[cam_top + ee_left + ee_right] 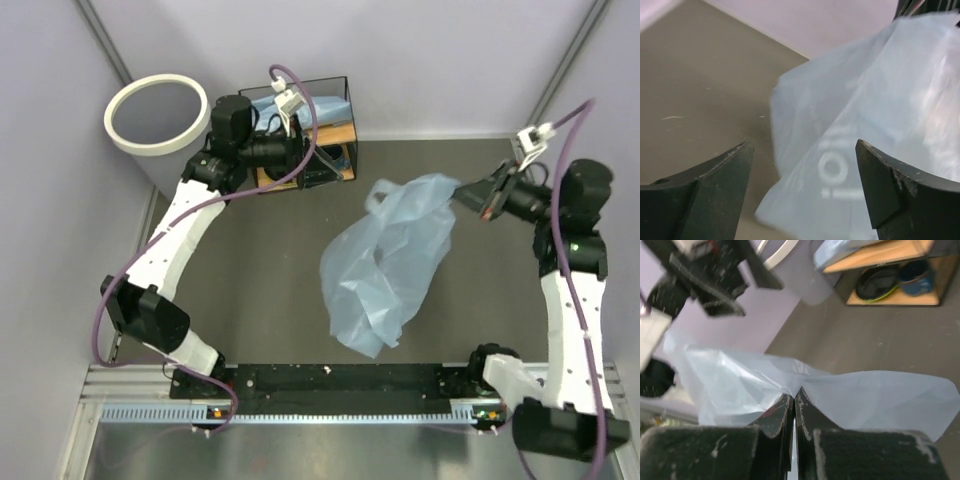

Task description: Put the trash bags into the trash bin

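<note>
A large light-blue trash bag (390,265) hangs over the middle of the table, its lower end draping toward the near edge. My right gripper (466,192) is shut on the bag's upper right edge, and the film (865,395) bunches at the closed jaw tips (795,396). My left gripper (802,150) is open at the back by the shelf. It faces the bag (870,130), whose white lettering shows between the fingers (715,190), without touching it. The trash bin (157,113) stands at the back left, white ring rim up.
A black-wire wooden shelf (335,125) stands at the back centre beside my left gripper. It carries another blue bag (840,250) on top and dark bowls (880,282) and a blue cup (915,272) below. Purple walls close in the back and sides.
</note>
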{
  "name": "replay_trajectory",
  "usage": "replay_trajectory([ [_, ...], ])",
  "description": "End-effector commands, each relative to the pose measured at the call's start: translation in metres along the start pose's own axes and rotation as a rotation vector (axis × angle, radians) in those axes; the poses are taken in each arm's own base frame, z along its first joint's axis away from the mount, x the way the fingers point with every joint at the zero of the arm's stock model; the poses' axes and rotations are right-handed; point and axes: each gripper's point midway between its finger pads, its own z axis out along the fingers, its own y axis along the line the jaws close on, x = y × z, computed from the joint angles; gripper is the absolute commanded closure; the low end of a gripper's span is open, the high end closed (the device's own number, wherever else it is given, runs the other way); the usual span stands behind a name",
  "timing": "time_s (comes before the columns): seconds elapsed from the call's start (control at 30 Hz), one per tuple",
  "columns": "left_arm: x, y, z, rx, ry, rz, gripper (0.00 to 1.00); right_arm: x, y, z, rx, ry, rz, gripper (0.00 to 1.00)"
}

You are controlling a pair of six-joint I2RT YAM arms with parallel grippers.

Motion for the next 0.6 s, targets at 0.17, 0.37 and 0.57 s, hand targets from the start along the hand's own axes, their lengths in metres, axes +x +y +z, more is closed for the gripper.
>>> replay_trajectory([
  [0.17, -0.051, 0.000, -0.064, -0.325, -0.138, 0.297, 0.10, -0.177, -0.048, -0.065, 0.128, -0.442, -0.009, 1.00],
  [0.37, -0.043, 0.003, -0.109, -0.418, -0.090, 0.284, 0.09, -0.222, -0.069, -0.088, 0.279, -0.598, -0.142, 1.00],
  [0.57, -0.005, -0.006, -0.129, -0.443, -0.006, 0.282, 0.09, -0.134, -0.106, -0.086, 0.424, -0.456, -0.152, 1.00],
])
